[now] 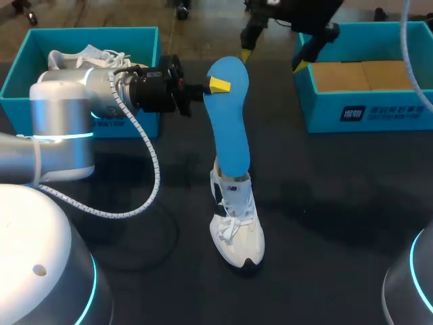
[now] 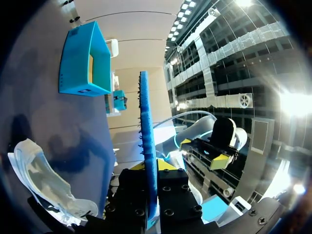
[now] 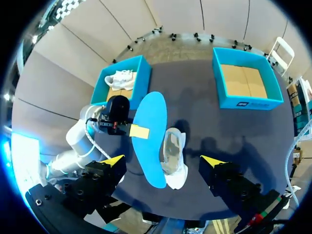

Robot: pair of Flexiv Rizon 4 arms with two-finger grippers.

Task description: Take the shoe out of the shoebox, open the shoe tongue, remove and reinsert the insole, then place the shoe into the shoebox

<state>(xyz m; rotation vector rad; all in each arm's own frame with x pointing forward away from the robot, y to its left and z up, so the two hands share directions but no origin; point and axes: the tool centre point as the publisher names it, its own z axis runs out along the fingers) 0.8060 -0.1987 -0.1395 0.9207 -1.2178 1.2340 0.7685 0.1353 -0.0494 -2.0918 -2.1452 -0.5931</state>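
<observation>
While the insole [image 1: 229,122] is clamped near its broader end by the left end effector [image 1: 218,85], its narrower end is seen in the air well above the shoe [image 1: 237,223]. Whether it has just been drawn out or is about to be fed back cannot be told from this alone.

The reinsertion would be done best by keeping the push along the insole's own length, so that the blade is not bent against the collar. For reinsertion, the lower end should be steered down toward the toe of the shoe before it is laid flat. The shoe is unsupported and could be dragged or tipped, so slow travel is advised.

The insole is held roughly level, and in the head view its long axis runs from centre frame up toward the top edge. The shoe is stood on its sole at lower centre of the table [image 1: 325,203], toe toward the bottom edge, heel upward, with its long axis close to the insole's.

The right end effector [image 1: 270,57] is held spread and empty at upper right, well apart from the shoe.
</observation>
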